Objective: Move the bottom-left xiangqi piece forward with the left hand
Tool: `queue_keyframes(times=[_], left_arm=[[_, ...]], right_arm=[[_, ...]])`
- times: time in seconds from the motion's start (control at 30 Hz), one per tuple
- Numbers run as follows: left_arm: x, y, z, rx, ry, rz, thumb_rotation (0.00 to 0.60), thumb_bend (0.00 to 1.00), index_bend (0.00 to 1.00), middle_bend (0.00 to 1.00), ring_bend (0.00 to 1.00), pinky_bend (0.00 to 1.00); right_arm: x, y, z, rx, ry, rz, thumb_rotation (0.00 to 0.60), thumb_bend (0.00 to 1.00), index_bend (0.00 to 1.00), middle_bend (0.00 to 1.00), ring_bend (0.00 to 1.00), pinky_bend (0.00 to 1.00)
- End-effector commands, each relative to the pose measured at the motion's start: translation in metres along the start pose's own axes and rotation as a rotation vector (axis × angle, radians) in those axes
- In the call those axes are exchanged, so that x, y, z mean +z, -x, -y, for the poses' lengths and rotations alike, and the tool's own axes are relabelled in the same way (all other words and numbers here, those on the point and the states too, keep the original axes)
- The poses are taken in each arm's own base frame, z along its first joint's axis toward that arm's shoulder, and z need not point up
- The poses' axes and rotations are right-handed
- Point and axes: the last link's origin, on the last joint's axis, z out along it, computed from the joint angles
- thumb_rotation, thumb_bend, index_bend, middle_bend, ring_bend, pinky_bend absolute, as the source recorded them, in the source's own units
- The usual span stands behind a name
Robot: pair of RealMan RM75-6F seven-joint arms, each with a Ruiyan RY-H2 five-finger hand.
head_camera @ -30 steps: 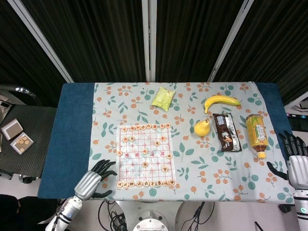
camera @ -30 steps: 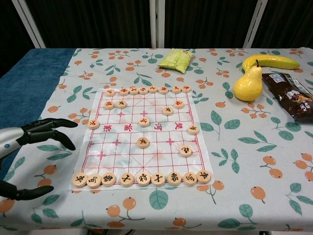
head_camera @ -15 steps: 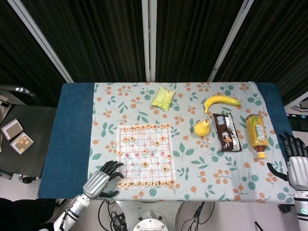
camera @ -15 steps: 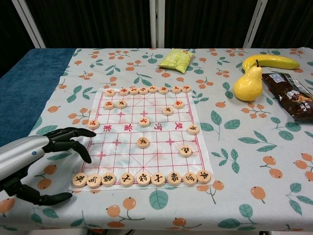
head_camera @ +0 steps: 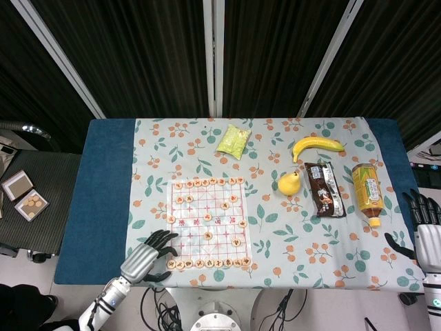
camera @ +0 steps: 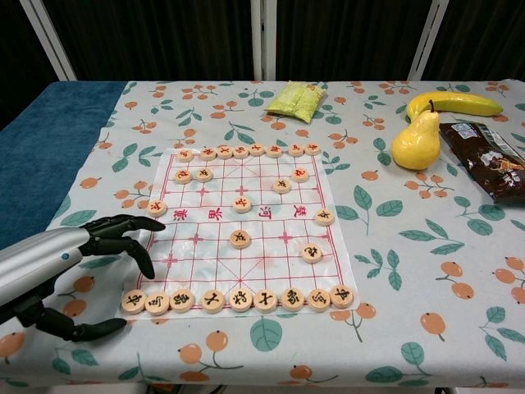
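The xiangqi board (camera: pixel 238 234) (head_camera: pixel 207 222) lies on the flowered cloth with round wooden pieces on it. The bottom-left piece (camera: pixel 134 301) (head_camera: pixel 171 264) starts the near row of several pieces. My left hand (camera: pixel 78 263) (head_camera: pixel 148 256) hovers open just left of that corner. Its fingers are spread, with fingertips (camera: pixel 148 271) a little above and behind the piece and the thumb (camera: pixel 98 330) low in front, touching nothing. My right hand (head_camera: pixel 427 238) stays open at the table's far right edge, seen only in the head view.
A pear (camera: pixel 418 141), a banana (camera: pixel 454 103), a brown snack pack (camera: pixel 492 168) and a green packet (camera: pixel 297 100) lie beyond the board. A tea bottle (head_camera: pixel 366 187) lies near the right hand. Blue cloth (camera: pixel 49 139) covers the table's left end.
My left hand has moved right, from beside the table edge to the board's near-left corner, fingers now over the board's edge. The right hand barely moved. No piece has moved.
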Motion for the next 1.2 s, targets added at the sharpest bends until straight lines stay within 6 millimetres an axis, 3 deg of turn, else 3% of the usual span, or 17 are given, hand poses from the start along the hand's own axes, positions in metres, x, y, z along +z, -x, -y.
queue_keyframes(times=[0.03, 0.37, 1.2], left_arm=[[0.0004, 0.0001, 0.0001, -0.001, 0.000, 0.000, 0.600, 0.26, 0.38, 0.07, 0.00, 0.00], [0.0037, 0.0009, 0.0007, -0.009, 0.000, 0.005, 0.600, 0.30, 0.40, 0.08, 0.00, 0.00], [0.0025, 0.0035, 0.0061, -0.005, -0.022, 0.016, 0.600, 0.31, 0.45, 0.09, 0.00, 0.00]], right_arm=[[-0.0004, 0.0004, -0.0006, 0.000, 0.002, 0.002, 0.600, 0.14, 0.00, 0.00, 0.00, 0.00], [-0.0011, -0.0015, -0.0033, -0.001, 0.012, -0.003, 0.600, 0.14, 0.00, 0.00, 0.00, 0.00], [-0.0029, -0.0026, -0.0036, -0.007, 0.016, 0.004, 0.600, 0.14, 0.00, 0.00, 0.00, 0.00]])
